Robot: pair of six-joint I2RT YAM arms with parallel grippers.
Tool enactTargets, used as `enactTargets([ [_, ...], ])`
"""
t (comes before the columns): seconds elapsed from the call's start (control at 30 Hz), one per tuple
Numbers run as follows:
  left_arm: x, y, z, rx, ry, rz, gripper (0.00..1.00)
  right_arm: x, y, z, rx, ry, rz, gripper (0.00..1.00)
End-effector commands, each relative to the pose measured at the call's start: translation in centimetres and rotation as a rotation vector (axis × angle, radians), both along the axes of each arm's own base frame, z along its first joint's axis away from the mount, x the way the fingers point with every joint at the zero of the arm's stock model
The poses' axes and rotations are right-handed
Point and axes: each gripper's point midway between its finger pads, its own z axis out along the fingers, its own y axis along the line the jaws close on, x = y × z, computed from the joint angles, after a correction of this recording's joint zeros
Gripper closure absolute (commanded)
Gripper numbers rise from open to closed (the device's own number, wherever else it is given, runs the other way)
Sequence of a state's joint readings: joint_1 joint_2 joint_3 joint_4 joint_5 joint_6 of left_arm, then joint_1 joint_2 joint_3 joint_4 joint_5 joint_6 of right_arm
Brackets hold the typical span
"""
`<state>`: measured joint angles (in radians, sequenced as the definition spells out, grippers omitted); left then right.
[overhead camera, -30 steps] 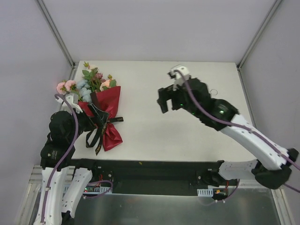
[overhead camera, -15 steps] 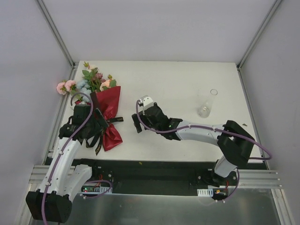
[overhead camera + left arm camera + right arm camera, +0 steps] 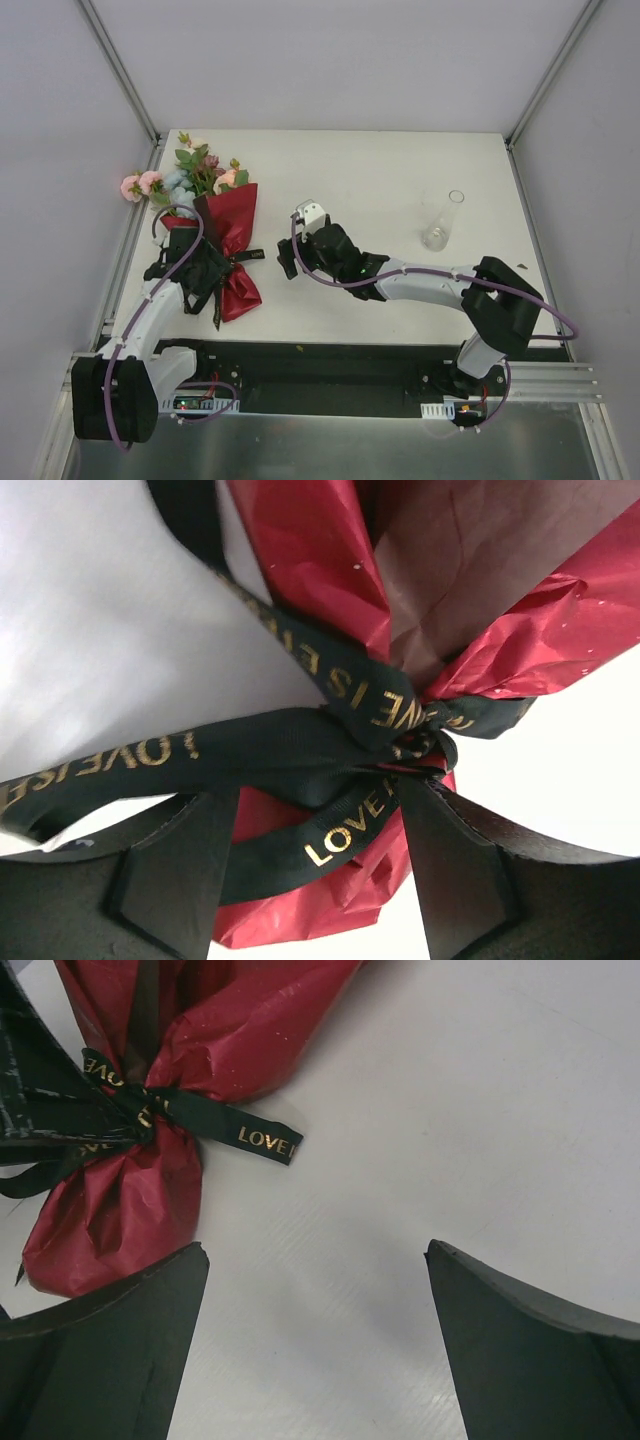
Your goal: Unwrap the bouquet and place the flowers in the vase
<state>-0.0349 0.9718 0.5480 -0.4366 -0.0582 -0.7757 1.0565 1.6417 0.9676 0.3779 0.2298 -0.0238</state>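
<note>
L gripper (image 3: 305, 798) astride ribbon (image 3: 370, 705), bouquet (image 3: 232, 215) wrapped

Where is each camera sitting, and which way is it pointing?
Top external: overhead at the near edge, looking down on the table, bouquet and vase; left arm and right arm show.
Left wrist: close over the ribbon knot, facing it; left gripper shows.
Right wrist: low over the table, facing the bouquet's tied end; right gripper shows.
Shared: all three see the bouquet.

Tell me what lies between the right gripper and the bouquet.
Only bare table separates the right gripper from the bouquet, clearest in the right wrist view.
</note>
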Motion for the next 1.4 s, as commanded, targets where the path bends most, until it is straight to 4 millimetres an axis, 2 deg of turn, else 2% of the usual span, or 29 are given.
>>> enactTargets([
  [0.0, 2.6, -2.6, 0.0, -0.150, -0.098, -0.028, 0.36, 0.0, 1.1, 3.3, 0.077, -0.070, 0.043, 0.06],
  [0.07, 2.9, -3.6, 0.2, -0.206, -0.119, -0.053, 0.37, -0.1, 1.1, 3.2, 0.071, -0.074, 0.049, 0.06],
  [0.3, 3.8, -6.7, 2.7, -0.315, -0.205, -0.164, 0.40, -0.5, 2.3, 2.8, 0.056, -0.061, 0.112, 0.06],
  [0.43, 3.4, -8.5, 4.2, -0.392, -0.218, -0.265, 0.34, -0.8, 2.7, 2.5, 0.049, -0.056, 0.139, 0.06],
  [0.47, 3.4, -8.5, 5.1, -0.381, -0.255, -0.294, 0.33, -1.0, 2.8, 2.4, 0.050, -0.051, 0.149, 0.06],
  [0.6, 2.6, -7.2, 6.7, -0.304, -0.324, -0.268, 0.30, -1.2, 3.5, 1.9, 0.050, -0.037, 0.178, 0.07],
  [0.77, 1.3, -3.9, 8.0, -0.146, -0.346, -0.167, 0.30, -1.5, 5.3, 2.2, 0.090, -0.013, 0.220, 0.10],
  [0.83, 1.3, -2.2, 8.2, -0.073, -0.345, -0.104, 0.31, -1.5, 6.1, 1.6, 0.084, 0.000, 0.220, 0.13],
  [1.0, 1.4, -1.1, 9.8, -0.020, -0.343, -0.093, 0.47, -1.5, 9.2, 1.2, 0.044, -0.031, 0.246, 0.21],
  [1.03, 1.4, -1.1, 9.8, -0.019, -0.338, -0.091, 0.47, -1.5, 9.6, 1.2, 0.033, -0.038, 0.251, 0.23],
  [1.07, 1.6, -1.1, 9.7, -0.017, -0.327, -0.092, 0.47, -1.4, 9.8, 0.2, 0.006, -0.027, 0.250, 0.26],
  [1.1, 1.7, -0.9, 9.6, -0.014, -0.320, -0.090, 0.48, -1.2, 10.3, 0.7, 0.011, -0.035, 0.254, 0.30],
  [1.13, 1.7, -0.9, 9.3, -0.015, -0.306, -0.088, 0.48, -1.2, 10.5, 0.5, 0.003, -0.032, 0.257, 0.30],
  [1.17, 1.7, -0.6, 8.8, -0.014, -0.286, -0.075, 0.48, -1.1, 10.7, -0.1, -0.009, -0.029, 0.260, 0.34],
  [1.2, 1.7, -0.7, 8.5, -0.024, -0.276, -0.075, 0.49, -0.9, 11.1, 0.2, -0.012, -0.039, 0.265, 0.39],
  [1.23, 1.7, -0.7, 8.0, -0.033, -0.256, -0.068, 0.49, -0.8, 11.1, -0.7, -0.035, -0.029, 0.264, 0.39],
  [1.3, 1.5, -1.1, 7.6, -0.058, -0.241, -0.074, 0.49, -0.7, 11.5, -1.0, -0.057, -0.036, 0.275, 0.40],
  [1.37, 1.3, -1.3, 7.0, -0.070, -0.219, -0.076, 0.50, -0.8, 11.9, -1.7, -0.084, -0.039, 0.287, 0.50],
])
